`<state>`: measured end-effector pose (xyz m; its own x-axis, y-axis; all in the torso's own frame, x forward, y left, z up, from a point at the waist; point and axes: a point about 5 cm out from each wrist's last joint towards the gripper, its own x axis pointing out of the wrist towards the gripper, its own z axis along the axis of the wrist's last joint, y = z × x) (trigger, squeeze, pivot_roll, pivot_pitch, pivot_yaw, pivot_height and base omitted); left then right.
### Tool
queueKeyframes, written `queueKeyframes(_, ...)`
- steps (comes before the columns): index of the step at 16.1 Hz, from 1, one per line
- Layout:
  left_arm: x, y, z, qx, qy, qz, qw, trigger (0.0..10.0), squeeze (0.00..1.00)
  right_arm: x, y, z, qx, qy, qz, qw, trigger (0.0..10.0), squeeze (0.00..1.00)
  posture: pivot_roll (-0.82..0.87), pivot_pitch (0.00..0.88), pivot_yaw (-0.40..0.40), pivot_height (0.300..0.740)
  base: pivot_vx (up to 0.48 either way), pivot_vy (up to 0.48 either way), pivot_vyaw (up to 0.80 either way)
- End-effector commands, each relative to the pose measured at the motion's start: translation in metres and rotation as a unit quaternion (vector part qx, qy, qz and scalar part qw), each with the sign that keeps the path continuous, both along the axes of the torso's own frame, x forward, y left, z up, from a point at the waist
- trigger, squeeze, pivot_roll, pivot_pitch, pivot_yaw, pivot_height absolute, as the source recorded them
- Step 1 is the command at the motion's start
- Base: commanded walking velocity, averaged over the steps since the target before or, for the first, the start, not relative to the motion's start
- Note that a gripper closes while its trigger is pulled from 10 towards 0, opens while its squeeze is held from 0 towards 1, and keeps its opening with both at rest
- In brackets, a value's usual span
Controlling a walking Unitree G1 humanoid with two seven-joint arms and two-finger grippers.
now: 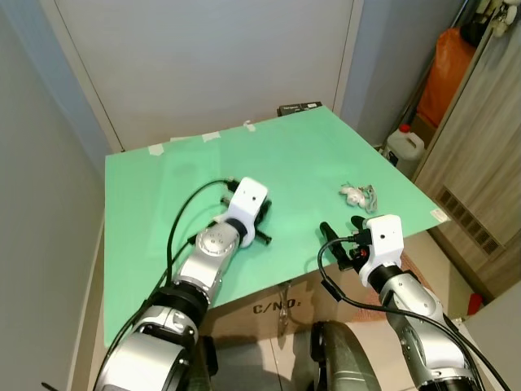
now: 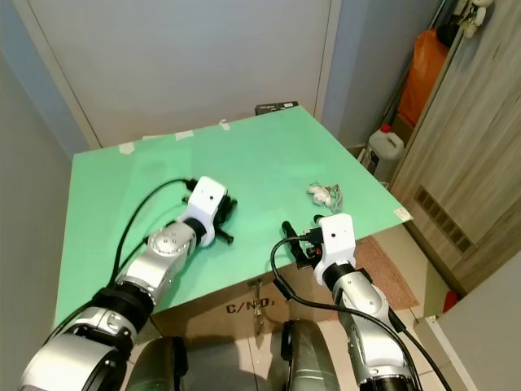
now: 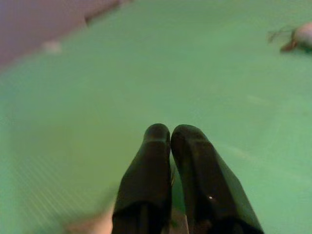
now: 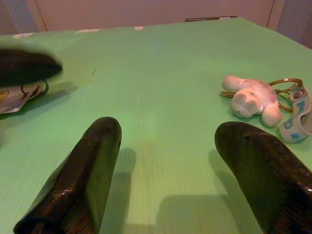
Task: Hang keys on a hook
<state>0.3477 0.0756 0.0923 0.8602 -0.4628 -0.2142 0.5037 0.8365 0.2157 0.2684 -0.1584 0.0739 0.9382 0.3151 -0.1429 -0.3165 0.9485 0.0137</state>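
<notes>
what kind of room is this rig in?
Probably a home utility or storage corner: a green board laid over a cardboard box as a makeshift table, a white plastic jug on the floor, wood-panelled cabinet doors alongside.

Matt green ribbed plastic sheet point(image 4: 161, 97) over brown cardboard box point(image 1: 277, 305). Glossy black rubbery fingers point(image 4: 78, 185) on right gripper point(image 4: 170, 175). Smooth white plastic figurine charm point(image 4: 251, 100) on thin brass-coloured metal key rings point(image 4: 285, 85). Brushed silver metal arm shell point(image 1: 216, 244).
</notes>
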Motion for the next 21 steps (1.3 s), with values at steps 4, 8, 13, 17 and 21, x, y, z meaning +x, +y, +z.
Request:
queueKeyframes(4,0.007,-0.008,0.039,-0.007,-0.077,-0.028,0.997,0.0,0.00,0.004,-0.001,0.000,0.002,0.000,-0.001,1.000,10.0,0.00,-0.09,0.000,0.046,0.596,0.000,0.000,0.00)
queueKeyframes(8,0.008,-0.008,0.048,-0.007,-0.087,-0.028,0.996,0.0,0.00,0.009,0.003,0.001,0.005,-0.004,0.002,1.000,10.0,0.00,-0.08,0.000,0.048,0.596,0.000,0.000,0.00)
queueKeyframes(13,0.006,0.011,0.030,0.018,-0.060,0.047,0.997,10.0,1.00,0.006,0.001,-0.002,0.003,0.000,0.003,1.000,10.0,0.00,-0.08,0.000,0.045,0.596,0.000,0.000,0.00)
queueKeyframes(17,0.002,0.005,0.015,-0.009,-0.017,0.042,0.999,10.0,1.00,0.005,0.001,-0.002,0.001,0.000,0.005,1.000,10.0,0.00,-0.09,0.000,0.039,0.596,0.000,0.000,0.00)
queueKeyframes(21,0.002,0.007,0.008,-0.007,0.000,0.051,0.999,10.0,1.00,0.002,-0.002,-0.003,-0.002,0.003,0.004,1.000,10.0,0.00,-0.10,0.000,0.038,0.596,0.000,0.000,0.00)
